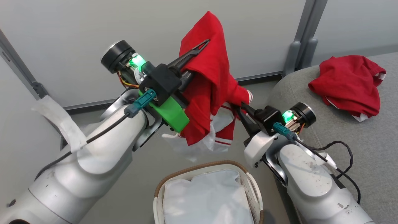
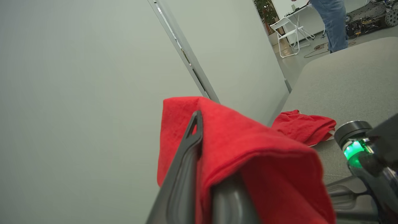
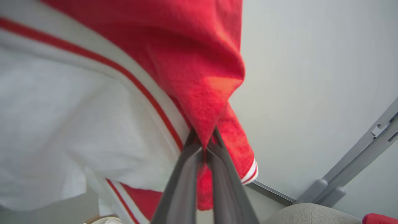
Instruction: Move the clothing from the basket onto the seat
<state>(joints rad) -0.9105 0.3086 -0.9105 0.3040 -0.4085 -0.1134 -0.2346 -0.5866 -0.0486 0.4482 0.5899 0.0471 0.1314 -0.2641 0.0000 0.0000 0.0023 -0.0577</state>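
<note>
Looking down past both arms, you have a bright red sports garment with white trim [image 1: 211, 81] hanging in the air above the small oval white plastic basket with a brown woven rim [image 1: 199, 167]. Its lowest white hem is clear of that rim.

The left gripper [image 1: 199, 54] is high and to the left of the basket, clamped on a fold at the garment's top. In the left wrist view the cloth runs between the two long dark fingers and drapes over one, hiding its tip. The right gripper [image 3: 203, 146] sits lower, above the basket's right side, with its fingers pressed together on a red corner.

Inside the basket lies a white fabric liner [image 1: 205, 199]. The large grey fabric sofa [image 1: 367, 149] stands just right of the basket, and the pale right forearm [image 1: 311, 180] with its black cable [image 1: 345, 149] is over the sofa's side. A second red garment [image 1: 348, 84] lies crumpled on the sofa, right of and beyond the basket. Behind the basket is a pale wall panel [image 1: 77, 37] with a grey post [image 1: 303, 40]. Far beyond the sofa, a person in blue jeans [image 2: 334, 25] stands beside a white folding chair [image 2: 287, 34].
</note>
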